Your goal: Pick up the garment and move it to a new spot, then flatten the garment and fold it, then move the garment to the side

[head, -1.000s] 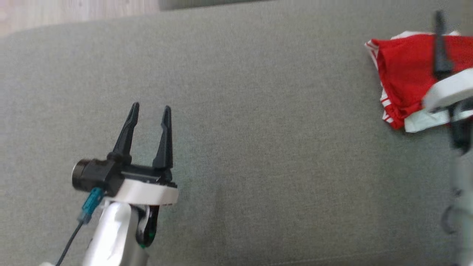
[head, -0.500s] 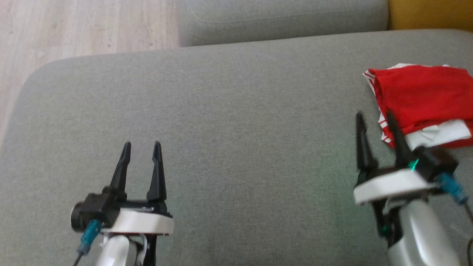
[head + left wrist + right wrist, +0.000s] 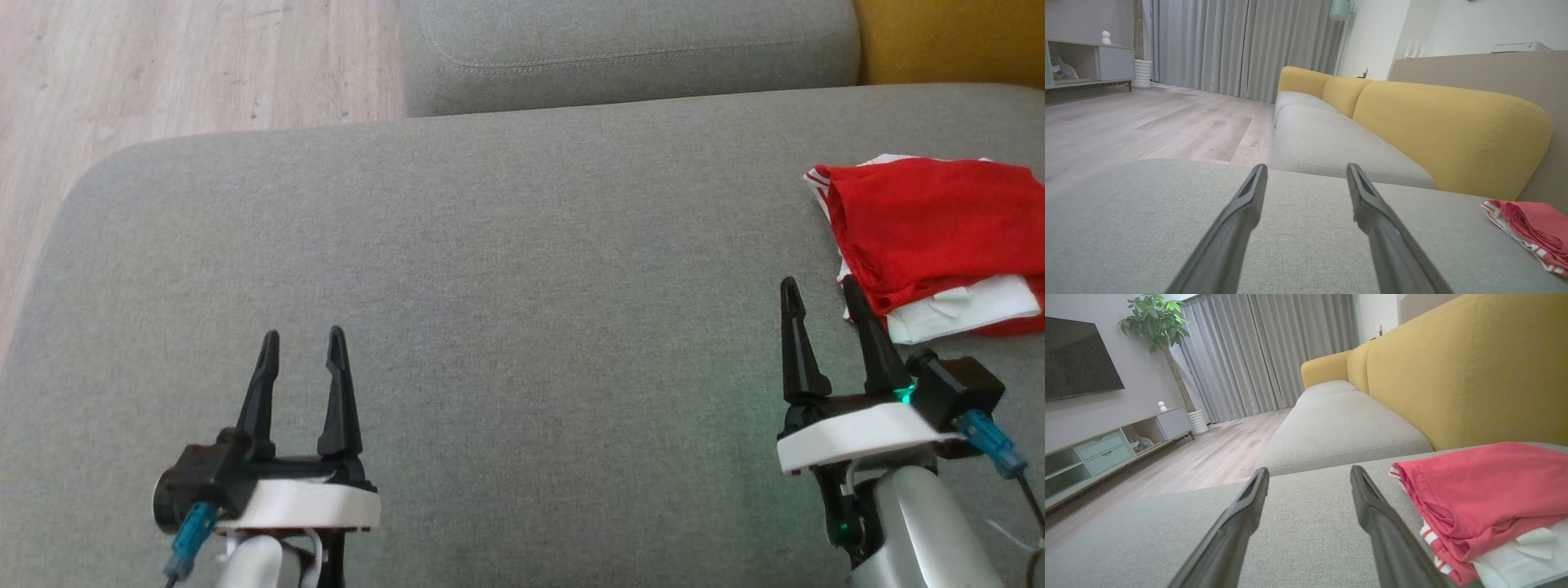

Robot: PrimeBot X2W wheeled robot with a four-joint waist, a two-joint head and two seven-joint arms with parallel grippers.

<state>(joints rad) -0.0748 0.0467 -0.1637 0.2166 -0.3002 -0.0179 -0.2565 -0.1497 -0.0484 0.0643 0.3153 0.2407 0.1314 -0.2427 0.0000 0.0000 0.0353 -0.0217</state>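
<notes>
We looked down on a wide grey cushion [image 3: 506, 269] of a sofa. Our left gripper [image 3: 302, 333] was at the lower left of the head view, its two dark fingers spread wide with nothing between them, pointing away from us over bare fabric. Our right gripper [image 3: 818, 282] was at the lower right, likewise spread wide and empty. Its right fingertip lay just beside the near corner of the garment [image 3: 931, 220], though we could not tell whether it touched. The garment was red with white trim, folded into a compact stack with a white layer showing at its near edge. It lay at the cushion's far right, well apart from the left gripper. In the right wrist view it showed just right of the right finger: red folds on top, a red-and-white striped edge and white cloth beneath. Beyond the cushion were a second grey seat [image 3: 629, 49], a yellow backrest [image 3: 947, 41] at the top right and a pale wood floor [image 3: 163, 65] at the top left. The right wrist view also took in the room — grey curtains [image 3: 1265, 351], a dark screen [image 3: 1077, 355] on the wall, a potted tree [image 3: 1159, 326] and a low cabinet [image 3: 1106, 445].
</notes>
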